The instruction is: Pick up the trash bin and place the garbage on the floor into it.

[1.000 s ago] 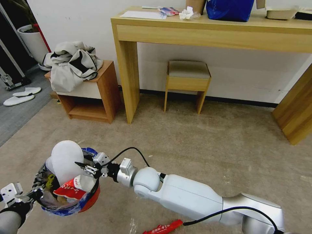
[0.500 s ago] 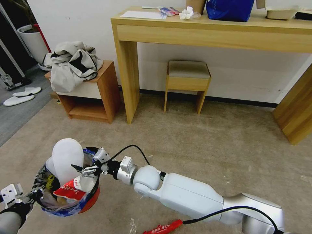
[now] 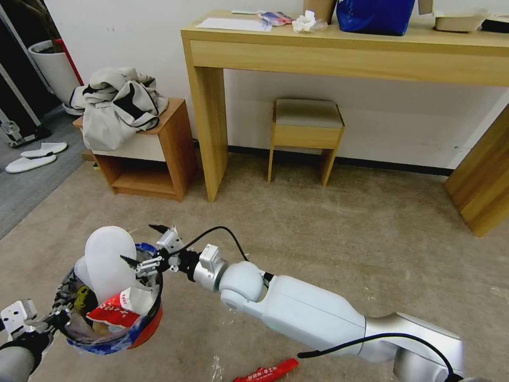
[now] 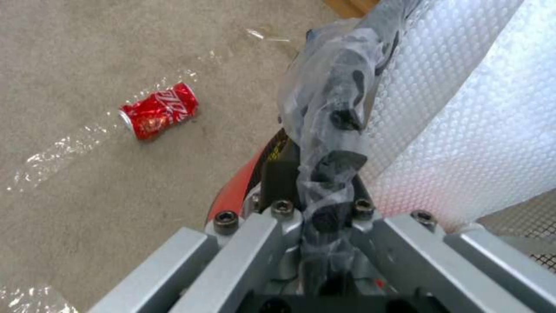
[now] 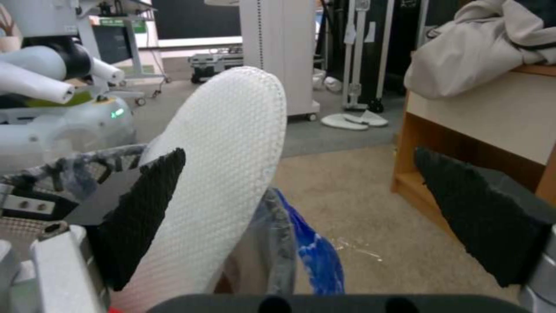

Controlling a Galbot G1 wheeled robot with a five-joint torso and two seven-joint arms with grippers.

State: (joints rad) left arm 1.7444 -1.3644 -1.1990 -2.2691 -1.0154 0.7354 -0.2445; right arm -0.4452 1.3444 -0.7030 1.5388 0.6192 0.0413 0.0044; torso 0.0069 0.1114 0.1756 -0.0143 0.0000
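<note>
Two fingers (image 3: 139,260) spread beside slipper (image 3: 110,261), trash bin (image 3: 114,329) held

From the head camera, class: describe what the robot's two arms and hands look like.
Right arm: glossy white shells, silver joints, a looping black cable. Right hand: silver, with black fingers textured on the pads. Left hand: silver bracket, black wrist.

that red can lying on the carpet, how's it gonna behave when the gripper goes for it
The red can lies on its side on the carpet, so a nudge would probably roll it. Its wall looks dented, so it is likely empty, light and easily crushed. The smooth metal may slip.
</note>
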